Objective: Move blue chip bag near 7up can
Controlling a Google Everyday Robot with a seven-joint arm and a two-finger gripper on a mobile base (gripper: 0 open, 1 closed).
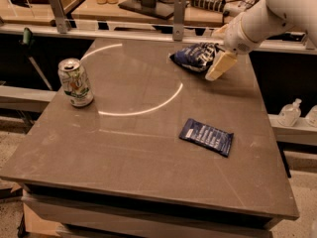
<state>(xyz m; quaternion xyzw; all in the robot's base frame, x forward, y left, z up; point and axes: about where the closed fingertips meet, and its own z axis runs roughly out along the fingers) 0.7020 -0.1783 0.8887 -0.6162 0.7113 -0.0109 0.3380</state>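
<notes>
The blue chip bag (194, 56) is a crumpled dark-blue foil bag with white print, lying at the far right of the table. The 7up can (75, 82) stands upright near the table's left edge, far from the bag. My gripper (220, 66) hangs from the white arm at the upper right. Its cream-coloured finger (221, 65) points down-left and sits right at the bag's right end, just above the table.
A flat rectangular blue packet with white text (206, 136) lies right of centre, nearer the front. The grey table (124, 148) drops off at all edges. Metal posts (179, 10) and a rail run behind it. Clear bottles (290, 114) stand low at the right.
</notes>
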